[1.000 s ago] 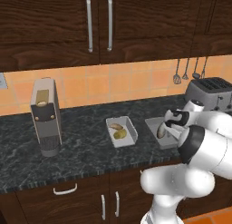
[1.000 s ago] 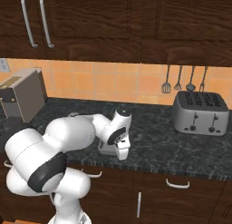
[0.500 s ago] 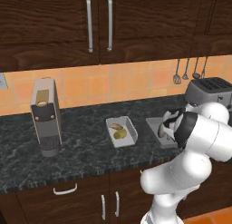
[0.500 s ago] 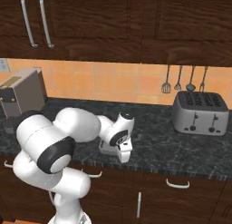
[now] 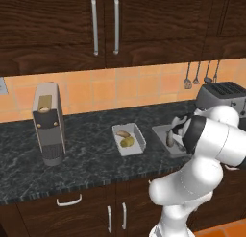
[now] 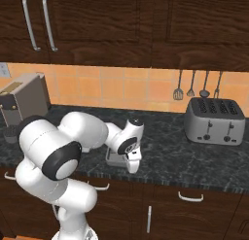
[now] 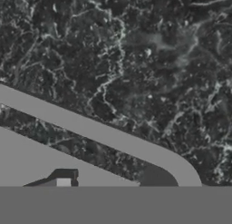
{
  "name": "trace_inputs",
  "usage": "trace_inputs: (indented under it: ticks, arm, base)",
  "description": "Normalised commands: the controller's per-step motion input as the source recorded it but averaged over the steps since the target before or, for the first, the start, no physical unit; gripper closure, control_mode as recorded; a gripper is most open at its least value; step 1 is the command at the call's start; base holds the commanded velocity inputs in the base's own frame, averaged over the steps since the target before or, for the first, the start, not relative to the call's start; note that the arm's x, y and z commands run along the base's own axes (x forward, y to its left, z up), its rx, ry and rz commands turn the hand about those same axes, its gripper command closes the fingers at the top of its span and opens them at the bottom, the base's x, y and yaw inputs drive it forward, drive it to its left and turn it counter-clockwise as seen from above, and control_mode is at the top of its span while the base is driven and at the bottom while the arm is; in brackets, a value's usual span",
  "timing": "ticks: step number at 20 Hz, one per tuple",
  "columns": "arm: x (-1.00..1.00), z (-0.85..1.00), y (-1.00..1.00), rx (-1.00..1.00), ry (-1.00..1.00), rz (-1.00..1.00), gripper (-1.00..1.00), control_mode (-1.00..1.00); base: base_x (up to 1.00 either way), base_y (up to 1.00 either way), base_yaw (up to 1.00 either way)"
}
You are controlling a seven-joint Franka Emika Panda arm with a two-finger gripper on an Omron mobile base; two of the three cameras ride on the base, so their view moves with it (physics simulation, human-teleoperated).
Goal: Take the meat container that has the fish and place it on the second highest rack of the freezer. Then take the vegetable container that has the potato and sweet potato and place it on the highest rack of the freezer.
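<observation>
The meat container is a grey tray on the dark counter, and my arm covers most of it; a pale piece that may be the fish lies in it. My gripper points down at its near right corner. In the hand view the container's curved rim runs just ahead of one fingertip. I cannot tell whether the jaws grip the rim. The vegetable container, white, holds the potato and sweet potato just left of the meat container.
A coffee machine stands at the counter's left. A toaster sits at the right, with utensils hanging on the wall behind it. Dark cabinets with handles hang overhead.
The hand has sunk a little lower onto the meat container's corner. The elbow has risen and swung inward a little. Both containers stay put.
</observation>
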Motion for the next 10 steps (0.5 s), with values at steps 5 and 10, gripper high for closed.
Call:
trace_inputs:
  ticks: [5,10]
  arm:
    - [0.00,-0.05,0.14,-0.01,0.00,0.00,1.00,-1.00]
    - [0.00,0.01,0.00,0.00,-0.02,-0.02,1.00,-1.00]
  base:
    - [0.00,0.00,0.00]
    - [0.00,0.00,0.00]
